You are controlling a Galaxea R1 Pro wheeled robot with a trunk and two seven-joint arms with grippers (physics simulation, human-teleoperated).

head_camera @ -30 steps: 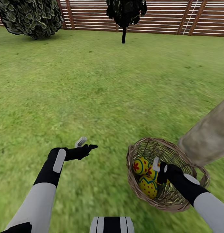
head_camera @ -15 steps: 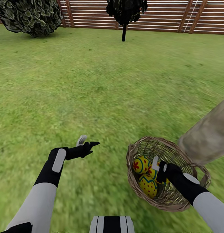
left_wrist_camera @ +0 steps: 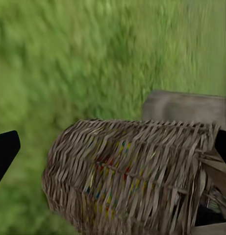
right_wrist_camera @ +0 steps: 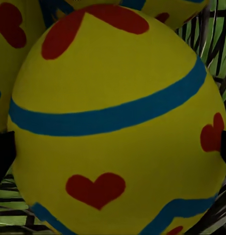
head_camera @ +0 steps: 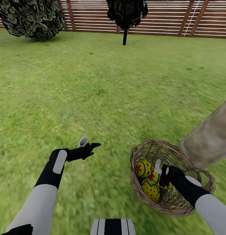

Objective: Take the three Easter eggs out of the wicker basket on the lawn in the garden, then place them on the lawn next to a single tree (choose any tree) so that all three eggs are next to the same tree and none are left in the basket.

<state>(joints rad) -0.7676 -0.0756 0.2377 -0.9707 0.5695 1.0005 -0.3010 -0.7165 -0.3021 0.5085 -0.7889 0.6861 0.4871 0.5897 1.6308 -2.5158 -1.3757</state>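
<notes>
The right gripper (head_camera: 162, 173), jaws apart, straddled the rightmost Easter egg (right_wrist_camera: 117, 122) inside the wicker basket (head_camera: 191, 209).

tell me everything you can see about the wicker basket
The wicker basket is small, round and brown, woven from thin twigs in an open lattice with a loop handle at its rim. It sits tilted on the lawn, its mouth open, close beside the thick pale tree trunk. Three yellow Easter eggs lie inside, and the right gripper reaches in among them. In the left wrist view its woven side shows egg colours through the gaps.
</notes>
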